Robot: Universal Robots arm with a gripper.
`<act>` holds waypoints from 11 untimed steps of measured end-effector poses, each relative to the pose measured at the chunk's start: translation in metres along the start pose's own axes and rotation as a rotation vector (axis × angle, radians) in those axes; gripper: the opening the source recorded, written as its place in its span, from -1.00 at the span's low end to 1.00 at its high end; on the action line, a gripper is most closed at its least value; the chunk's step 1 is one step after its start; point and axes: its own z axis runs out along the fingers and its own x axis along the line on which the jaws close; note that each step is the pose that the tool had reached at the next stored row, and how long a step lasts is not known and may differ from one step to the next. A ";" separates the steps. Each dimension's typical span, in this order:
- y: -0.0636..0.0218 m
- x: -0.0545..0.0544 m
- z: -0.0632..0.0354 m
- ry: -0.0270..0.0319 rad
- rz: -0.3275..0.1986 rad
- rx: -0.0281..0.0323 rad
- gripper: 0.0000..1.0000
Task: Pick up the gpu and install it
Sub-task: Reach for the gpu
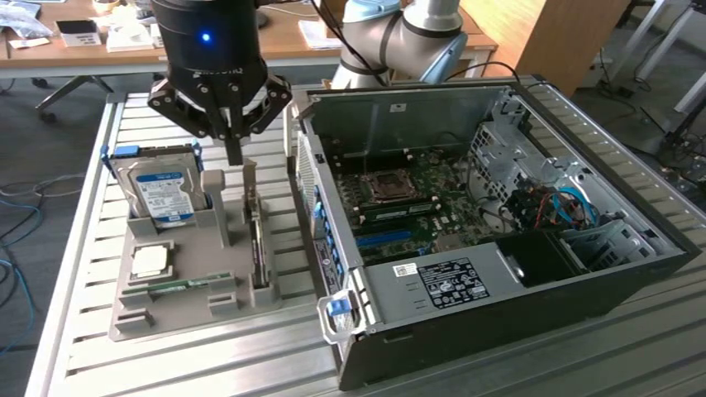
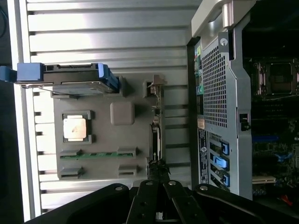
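The gpu (image 1: 258,241) is a thin dark card standing on edge in a slot of the grey holder tray (image 1: 210,302), beside the open computer case (image 1: 497,248). In the wrist view the gpu (image 2: 157,135) appears edge-on, with its silver bracket (image 2: 157,87) at the far end. My gripper (image 1: 234,157) hangs above the tray, over the card. Its fingers are shut together and hold nothing. In the wrist view the gripper (image 2: 158,175) sits in line with the card's edge.
A blue-labelled hard drive (image 1: 165,194) stands in the tray beside the gripper. A processor chip (image 1: 149,260) and a green memory stick (image 1: 182,285) lie in the tray. The case shows its motherboard (image 1: 419,207). Everything rests on a slatted metal table (image 1: 88,248).
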 end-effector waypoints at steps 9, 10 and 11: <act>-0.0008 0.000 0.0032 0.0014 0.000 0.0000 -0.79; -0.0010 0.000 0.0032 0.0015 0.000 0.0001 -0.79; -0.0010 0.000 0.0032 0.0015 0.000 0.0001 -0.79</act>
